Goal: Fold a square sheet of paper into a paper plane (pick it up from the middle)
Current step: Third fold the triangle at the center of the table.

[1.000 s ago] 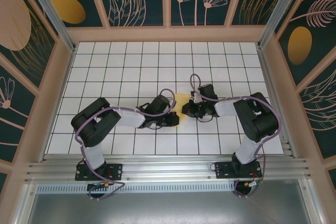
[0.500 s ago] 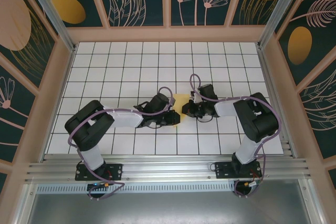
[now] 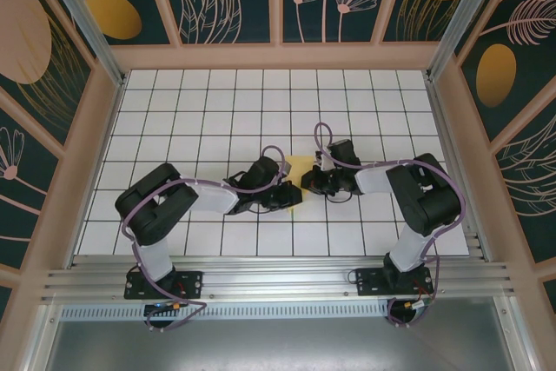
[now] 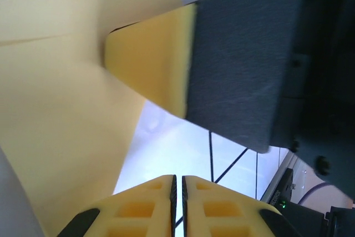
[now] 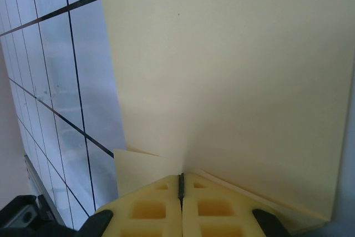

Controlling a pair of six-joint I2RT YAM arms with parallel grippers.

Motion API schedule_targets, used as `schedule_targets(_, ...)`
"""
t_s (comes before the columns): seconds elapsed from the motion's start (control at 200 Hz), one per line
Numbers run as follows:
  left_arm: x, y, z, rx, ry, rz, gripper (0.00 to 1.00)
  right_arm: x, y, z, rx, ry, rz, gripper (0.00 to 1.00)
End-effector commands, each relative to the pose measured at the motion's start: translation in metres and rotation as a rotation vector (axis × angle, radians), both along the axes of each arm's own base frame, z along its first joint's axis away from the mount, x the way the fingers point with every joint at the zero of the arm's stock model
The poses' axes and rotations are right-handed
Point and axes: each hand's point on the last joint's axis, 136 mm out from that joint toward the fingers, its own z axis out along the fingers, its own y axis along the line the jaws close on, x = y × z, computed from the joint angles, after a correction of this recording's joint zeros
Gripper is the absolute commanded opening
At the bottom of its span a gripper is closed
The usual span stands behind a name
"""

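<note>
White gridded table (image 3: pixel 174 110), with the creased square sheet of paper (image 3: pixel 301 165) at its middle, between my two arms. My right gripper (image 5: pixel 181 184) pinches the sheet's edge. My left gripper (image 4: pixel 177 184) is nearly shut, just beside the sheet.

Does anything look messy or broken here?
Nothing is broken or spilled. The yellow paper isn't flat, though: it's creased, and a little flap pokes out crookedly beside the right fingers pinching it.
</note>
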Motion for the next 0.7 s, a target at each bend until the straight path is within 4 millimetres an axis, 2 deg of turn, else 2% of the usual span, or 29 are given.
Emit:
schedule_targets(0.0,0.000,-0.001,-0.006,-0.019,0.029,0.015,0.15,-0.018,-0.024,-0.044,-0.154,0.079,-0.039,0.06)
schedule_targets(0.3,-0.001,0.012,-0.028,0.095,0.049,0.032,0.14,-0.018,-0.025,-0.046,-0.163,0.081,-0.041,0.06)
schedule_targets(0.696,-0.021,0.020,-0.041,0.091,0.137,0.013,0.14,-0.017,-0.029,-0.049,-0.197,0.083,-0.048,0.06)
